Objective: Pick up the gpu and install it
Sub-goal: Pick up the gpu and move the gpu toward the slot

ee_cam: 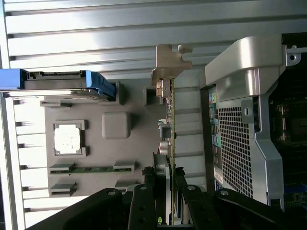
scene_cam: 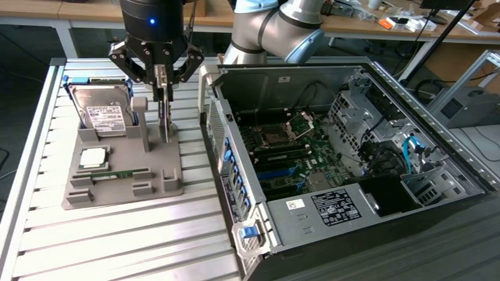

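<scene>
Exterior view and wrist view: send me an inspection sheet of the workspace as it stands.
Surface: ribbed metal table with a grey fixture tray on it.
Job's things: gpu upright and edge-on at the tray's slot; open computer case on the exterior view's right.
Clutter: hard drive, processor chip and RAM stick in the tray.
Grippers: claw shut on the gpu's upper edge.
Cables: blue cables inside the case.
Surroundings: desks behind, with loose items on them.

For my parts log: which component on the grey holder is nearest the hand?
The gpu, the thin upright card gripped by the hand; the hard drive, processor chip and memory stick sit apart.
</scene>
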Robot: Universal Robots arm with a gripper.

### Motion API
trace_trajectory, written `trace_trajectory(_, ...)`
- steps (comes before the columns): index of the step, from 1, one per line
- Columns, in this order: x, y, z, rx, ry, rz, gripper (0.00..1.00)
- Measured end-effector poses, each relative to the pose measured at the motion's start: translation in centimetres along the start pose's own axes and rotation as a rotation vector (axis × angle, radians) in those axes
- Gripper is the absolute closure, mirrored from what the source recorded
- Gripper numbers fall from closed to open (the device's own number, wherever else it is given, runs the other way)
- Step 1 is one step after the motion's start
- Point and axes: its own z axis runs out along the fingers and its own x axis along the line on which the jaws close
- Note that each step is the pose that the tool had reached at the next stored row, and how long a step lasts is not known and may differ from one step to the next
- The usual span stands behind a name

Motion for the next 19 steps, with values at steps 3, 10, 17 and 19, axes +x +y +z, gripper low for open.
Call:
trace_trajectory(3, 0.0, 0.0, -0.06, 0.0001, 0.0, 0.0, 0.73)
trace_trajectory(10, -0.01, 0.01, -0.22, -0.0001, -0.0001, 0.0, 0.73)
trace_trajectory(17, -0.01, 0.02, -0.34, -0.0001, 0.0, 0.0, 0.73)
trace_trajectory(19, -0.01, 0.02, -0.39, 0.0, 0.0, 0.0, 0.73)
